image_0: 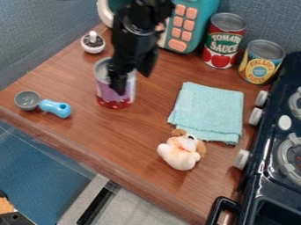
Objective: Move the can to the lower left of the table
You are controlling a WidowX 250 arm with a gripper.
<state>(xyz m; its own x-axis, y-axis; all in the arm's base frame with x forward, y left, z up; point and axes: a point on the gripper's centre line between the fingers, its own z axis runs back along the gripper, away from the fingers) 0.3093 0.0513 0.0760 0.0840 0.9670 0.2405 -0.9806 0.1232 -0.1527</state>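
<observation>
Wood grain marks the brown table (88, 132), where one upright cylindrical can (107, 93) with a purple label and red lower band is left of the middle, toward the back. Over it hangs one black two-finger gripper (133, 85), its fingers apart, one in front of the can's side, the other just past its right edge; whether either touches the metal, I cannot tell. Left of the can lies one measuring scoop (54, 107) with a round grey bowl and smooth blue handle; behind that sits one small, round white object (93, 42) with a knob and dark speckled top. One boxy teal toy appliance (201, 22) with rounded peach buttons stands at the back, beside two ribbed-rim tins: one red and green (222, 41), one yellow and blue (260, 61). One nubbly aqua cloth (208, 110) lies flat near one fuzzy cream-and-brown plush toy (179, 154); right of them is one black stove (267, 165).
</observation>
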